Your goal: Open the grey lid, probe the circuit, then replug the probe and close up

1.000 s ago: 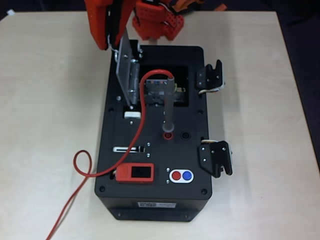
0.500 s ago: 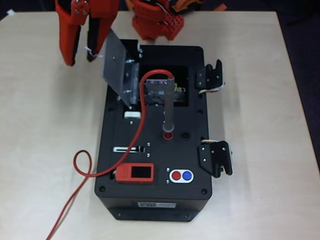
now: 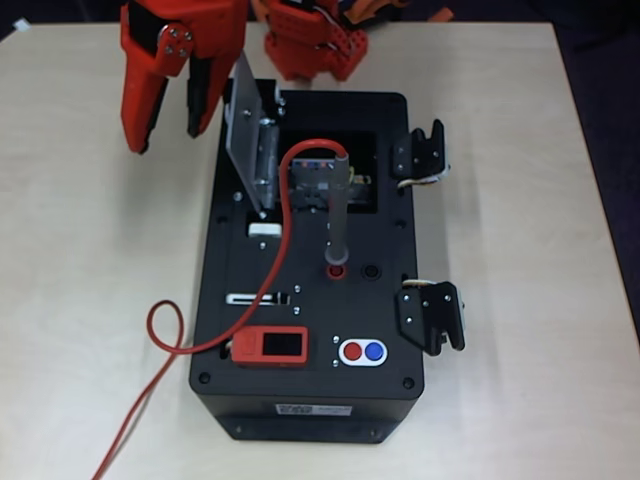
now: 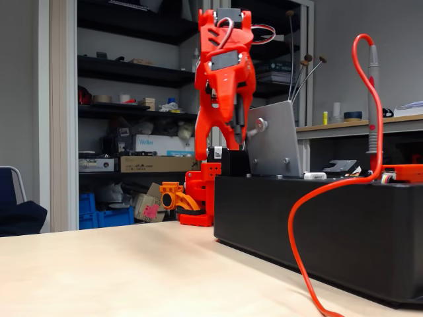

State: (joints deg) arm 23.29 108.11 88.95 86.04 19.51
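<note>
An orange two-finger gripper [image 3: 165,125] hangs with jaws spread, empty, just left of the flat matt grey metal lid [image 3: 245,130] in the overhead view. The lid stands raised on its hinge at the black box's [image 3: 310,400] upper left corner, its small round knob [image 4: 261,123] facing the gripper. It looks stiff, light and smooth, so the knob seems the best hold. The slim grey pen-shaped probe [image 3: 337,205] stands upright in the red socket [image 3: 336,270], its thin red cable [image 3: 165,335] looping onto the pale table [image 3: 90,250]. It looks rigid and light; grasp its shaft
</note>
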